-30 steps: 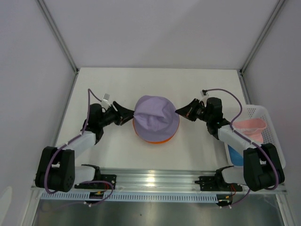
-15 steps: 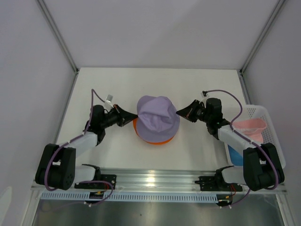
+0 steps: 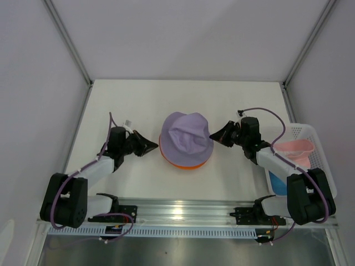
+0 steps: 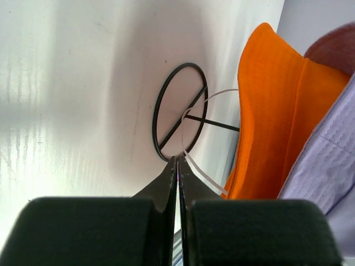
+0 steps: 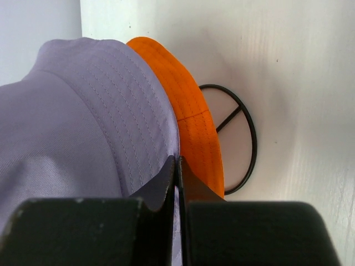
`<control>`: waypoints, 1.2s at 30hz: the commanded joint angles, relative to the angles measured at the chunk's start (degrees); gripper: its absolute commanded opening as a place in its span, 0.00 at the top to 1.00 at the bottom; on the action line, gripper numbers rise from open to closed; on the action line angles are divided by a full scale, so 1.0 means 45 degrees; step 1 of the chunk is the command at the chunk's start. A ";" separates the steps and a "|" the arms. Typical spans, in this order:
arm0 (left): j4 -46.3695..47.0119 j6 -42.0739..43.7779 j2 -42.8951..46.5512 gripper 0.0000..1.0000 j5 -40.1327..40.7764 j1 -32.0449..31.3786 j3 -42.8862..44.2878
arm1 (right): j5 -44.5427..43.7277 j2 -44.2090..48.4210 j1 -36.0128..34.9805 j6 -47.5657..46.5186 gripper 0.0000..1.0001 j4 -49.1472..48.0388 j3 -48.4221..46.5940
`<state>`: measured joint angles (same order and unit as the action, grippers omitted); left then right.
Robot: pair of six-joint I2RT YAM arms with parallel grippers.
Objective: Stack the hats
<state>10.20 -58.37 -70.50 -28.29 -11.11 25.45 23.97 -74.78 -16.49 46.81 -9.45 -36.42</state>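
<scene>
The pale purple hat (image 3: 186,136) sits on top of the orange hat (image 3: 186,165) at the table's middle, with only the orange brim showing beneath it. My left gripper (image 3: 155,147) is shut and empty, just left of the hats and clear of them; its wrist view shows the orange hat (image 4: 266,111) and the purple hat (image 4: 327,155) to the right. My right gripper (image 3: 213,136) is shut, with its tips touching the right edge of the purple brim (image 5: 83,122) above the orange brim (image 5: 194,127). The pink hat (image 3: 297,148) and the blue hat (image 3: 277,183) lie in the basket.
A white slotted basket (image 3: 319,138) stands at the right table edge beside my right arm. The black wire stand's ring base (image 4: 183,64) rests on the table under the hats and also shows in the right wrist view (image 5: 254,133). A thin white strip (image 4: 202,172) hangs by the orange hat.
The purple hat has settled lower over the orange hat. My left gripper has pulled back left and toward me, off the purple brim. My right gripper has stayed at the right brim.
</scene>
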 commanded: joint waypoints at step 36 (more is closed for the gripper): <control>0.4257 -0.0037 0.0706 0.48 -0.2150 -0.0870 0.0653 | -0.0599 0.0271 -0.0242 -0.0773 1.00 0.0929 -0.0714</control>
<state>24.88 -58.08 -66.50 -36.64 -14.22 26.37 22.48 -74.54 -17.30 44.01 -5.37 -37.56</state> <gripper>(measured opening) 0.541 0.009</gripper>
